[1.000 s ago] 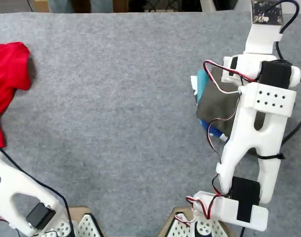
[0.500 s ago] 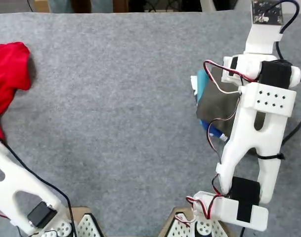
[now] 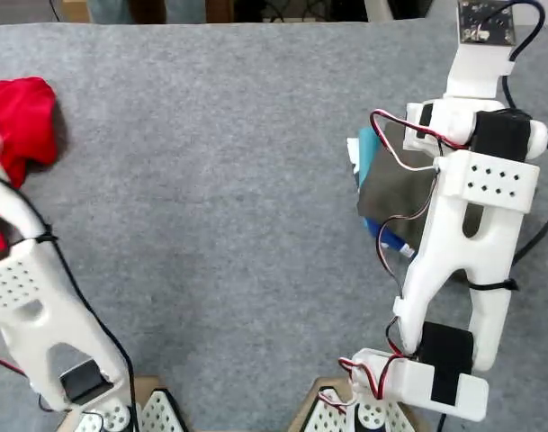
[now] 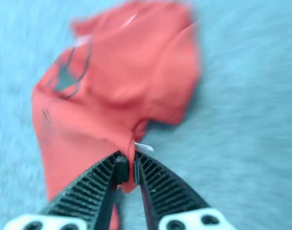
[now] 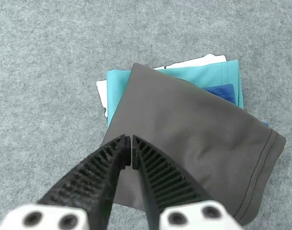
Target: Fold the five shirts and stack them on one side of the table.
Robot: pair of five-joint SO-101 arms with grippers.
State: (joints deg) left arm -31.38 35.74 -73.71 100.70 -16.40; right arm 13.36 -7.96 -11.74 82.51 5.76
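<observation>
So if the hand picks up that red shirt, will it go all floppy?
Probably floppy: the red shirt lies crumpled in soft folds, so it would likely droop from wherever it's pinched. It looks thin and light, so a push would more likely bunch it than slide it.
</observation>
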